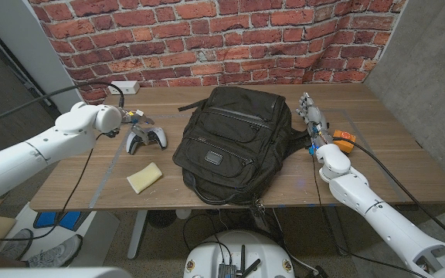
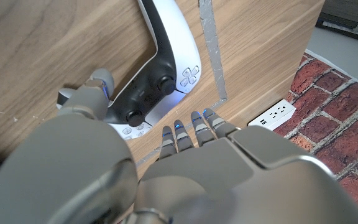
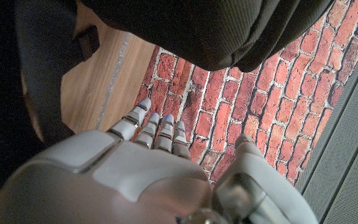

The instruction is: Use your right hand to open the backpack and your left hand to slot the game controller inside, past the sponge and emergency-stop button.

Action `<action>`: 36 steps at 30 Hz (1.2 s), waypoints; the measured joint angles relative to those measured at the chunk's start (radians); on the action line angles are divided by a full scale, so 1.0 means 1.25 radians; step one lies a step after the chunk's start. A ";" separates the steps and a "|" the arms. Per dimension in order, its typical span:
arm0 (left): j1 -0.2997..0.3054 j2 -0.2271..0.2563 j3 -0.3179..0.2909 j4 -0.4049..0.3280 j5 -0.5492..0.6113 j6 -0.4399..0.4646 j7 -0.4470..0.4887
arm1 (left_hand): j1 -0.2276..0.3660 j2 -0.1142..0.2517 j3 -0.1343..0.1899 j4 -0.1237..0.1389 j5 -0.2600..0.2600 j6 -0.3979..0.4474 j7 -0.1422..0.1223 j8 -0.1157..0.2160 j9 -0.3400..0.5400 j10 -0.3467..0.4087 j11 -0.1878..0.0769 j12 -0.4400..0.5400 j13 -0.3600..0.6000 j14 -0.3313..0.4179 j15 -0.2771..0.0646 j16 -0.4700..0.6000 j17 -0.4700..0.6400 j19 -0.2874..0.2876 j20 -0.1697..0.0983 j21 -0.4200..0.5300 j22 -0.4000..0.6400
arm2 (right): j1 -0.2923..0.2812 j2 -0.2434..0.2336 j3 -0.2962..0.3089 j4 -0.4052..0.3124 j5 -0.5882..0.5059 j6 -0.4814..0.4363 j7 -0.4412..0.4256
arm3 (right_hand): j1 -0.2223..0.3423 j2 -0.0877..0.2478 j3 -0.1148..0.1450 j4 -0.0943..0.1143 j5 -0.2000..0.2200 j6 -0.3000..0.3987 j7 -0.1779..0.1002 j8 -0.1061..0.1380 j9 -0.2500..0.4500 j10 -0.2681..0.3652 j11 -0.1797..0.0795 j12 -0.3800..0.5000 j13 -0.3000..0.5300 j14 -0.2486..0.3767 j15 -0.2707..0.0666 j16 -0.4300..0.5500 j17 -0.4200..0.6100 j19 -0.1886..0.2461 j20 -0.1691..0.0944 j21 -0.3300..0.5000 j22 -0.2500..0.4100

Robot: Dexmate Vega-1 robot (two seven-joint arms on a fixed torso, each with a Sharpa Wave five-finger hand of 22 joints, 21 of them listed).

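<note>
**Left hand poised at the controller, backpack yet to be opened**

The game controller (image 1: 146, 138) lies on the tabletop (image 1: 230, 197) left of the closed backpack (image 1: 234, 143), with the yellow sponge (image 1: 144, 177) just in front of it. The left hand (image 1: 127, 122) hovers right beside the controller, fingers (image 2: 178, 132) apart and holding nothing; in the left wrist view the thumb sits close to one grip. A good grasp would wrap one handle firmly, keeping clear of the sticks.

The right hand (image 1: 312, 116) stands beside the backpack's right edge, open and empty, with the orange emergency-stop button (image 1: 343, 140) just beyond it. It should find the top zipper first and hold the mouth wide, so the controller can slide in without snagging.
</note>
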 measured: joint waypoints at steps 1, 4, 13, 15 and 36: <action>0.002 0.000 0.000 0.000 0.000 0.001 0.002 | 0.006 0.002 0.000 0.000 0.000 0.005 -0.002 0.002 0.000 0.004 -0.002 0.000 0.000 0.002 0.002 0.000 0.000 0.003 0.000 0.000 0.000 | 0.001 0.000 0.000 0.000 0.000 0.000 0.000 | 0.000 0.000 0.000 0.000 0.000 0.000 0.000 0.000 0.000 0.000 0.000 0.000 0.000 0.000 0.000 0.000 0.000 0.000 0.000 0.000 0.000; 0.004 -0.001 0.000 0.001 -0.001 0.004 0.012 | 0.024 -0.001 -0.006 -0.001 0.000 0.023 -0.005 0.005 0.000 0.021 -0.008 0.000 0.000 0.021 0.000 0.000 0.000 0.013 -0.001 0.000 0.000 | 0.003 0.002 -0.001 0.002 0.000 0.000 0.000 | 0.000 0.000 0.000 0.000 0.000 0.000 0.000 0.000 0.000 0.000 0.000 0.000 0.000 0.000 0.000 0.005 0.000 0.000 0.000 0.000 0.000; 0.025 -0.007 0.002 0.004 -0.002 0.016 0.047 | 0.059 -0.006 -0.019 -0.003 0.000 0.062 -0.013 0.022 -0.002 0.059 -0.017 0.006 0.000 0.060 0.000 0.000 0.000 0.044 -0.001 0.000 0.000 | 0.009 0.005 -0.004 0.010 -0.001 -0.002 0.004 | 0.000 0.000 0.000 0.000 0.000 0.000 0.000 0.000 0.000 0.003 -0.003 0.000 0.000 0.000 0.000 0.006 0.000 0.000 0.000 0.000 0.000; 0.027 -0.008 0.002 0.005 -0.001 0.018 0.055 | 0.065 -0.006 -0.022 0.000 0.000 0.070 -0.015 0.025 -0.002 0.069 -0.020 0.006 0.000 0.074 -0.001 0.003 0.000 0.050 0.000 0.000 0.000 | 0.011 0.005 -0.004 0.011 -0.001 -0.002 0.005 | 0.000 0.000 0.000 0.000 0.000 0.000 0.000 0.000 0.000 0.003 -0.003 0.000 0.000 0.000 0.000 0.006 0.000 0.000 0.000 0.000 0.000; 0.041 -0.031 0.009 0.018 0.026 0.031 0.149 | 0.194 0.005 -0.113 0.007 -0.009 0.261 -0.027 0.070 0.000 0.250 -0.047 0.012 -0.002 0.255 -0.006 0.003 -0.002 0.171 -0.002 0.006 0.000 | 0.013 0.006 -0.004 0.021 0.001 0.002 0.008 | 0.000 0.000 0.000 0.000 0.000 0.000 0.000 0.000 0.000 0.003 -0.003 0.000 0.000 0.000 0.000 0.006 -0.004 0.000 0.000 0.000 0.000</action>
